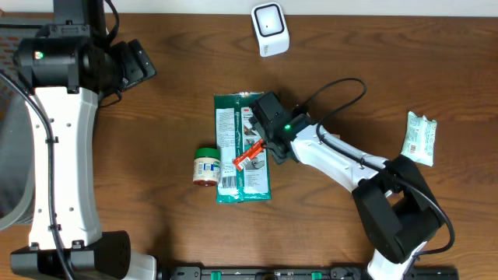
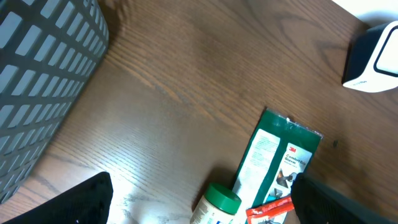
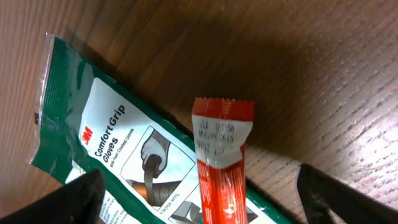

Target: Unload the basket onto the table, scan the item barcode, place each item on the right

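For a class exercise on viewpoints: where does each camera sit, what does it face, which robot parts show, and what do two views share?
Overhead: above the table, looking straight down; the left arm and right arm show, with the scanner near the top.
Left wrist: on the left arm, tilted down at the table beside a grey basket; the left gripper's fingers show.
Right wrist: close above the red sachet; the right gripper's fingers show.
Shared: all three see the green glove packet.

Tally: 1 scanner [image 1: 269, 29] at 12 o'clock, 1 glove pkt [image 1: 233, 148], 1 sachet [image 1: 247, 158], 1 jar [image 1: 206, 166], 1 pouch [image 1: 420, 138], 1 basket [image 2: 37, 81].
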`<state>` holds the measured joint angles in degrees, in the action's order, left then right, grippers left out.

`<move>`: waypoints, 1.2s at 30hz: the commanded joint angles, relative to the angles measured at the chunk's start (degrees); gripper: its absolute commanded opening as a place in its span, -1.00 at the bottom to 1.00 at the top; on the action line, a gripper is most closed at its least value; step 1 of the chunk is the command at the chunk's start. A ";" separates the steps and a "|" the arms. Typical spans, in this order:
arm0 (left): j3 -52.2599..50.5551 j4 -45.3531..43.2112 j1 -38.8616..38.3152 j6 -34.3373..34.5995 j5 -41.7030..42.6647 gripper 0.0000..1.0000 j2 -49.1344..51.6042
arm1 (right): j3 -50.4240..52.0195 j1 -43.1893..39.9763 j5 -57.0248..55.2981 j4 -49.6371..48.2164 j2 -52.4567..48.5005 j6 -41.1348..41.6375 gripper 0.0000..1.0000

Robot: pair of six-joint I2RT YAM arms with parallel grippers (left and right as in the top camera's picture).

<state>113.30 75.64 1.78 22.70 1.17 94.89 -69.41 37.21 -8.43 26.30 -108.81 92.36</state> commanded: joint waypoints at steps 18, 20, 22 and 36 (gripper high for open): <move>0.50 0.15 0.20 0.48 -0.31 0.84 0.35 | -3.89 -0.48 1.09 7.30 24.52 -102.42 -0.95; 0.50 0.15 0.20 0.48 -0.31 0.84 0.35 | -3.89 -0.48 -1.97 10.43 27.10 -109.44 0.87; 0.50 0.15 0.17 0.48 -0.31 0.84 0.35 | -3.89 -0.48 -4.07 12.94 29.40 -110.01 0.99; 0.50 0.15 0.17 0.48 -0.31 0.84 0.35 | -3.89 -6.69 19.47 24.90 23.63 -141.85 0.90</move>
<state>113.30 75.66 1.78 22.70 1.19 94.89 -73.03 32.14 5.30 51.13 -81.69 -39.46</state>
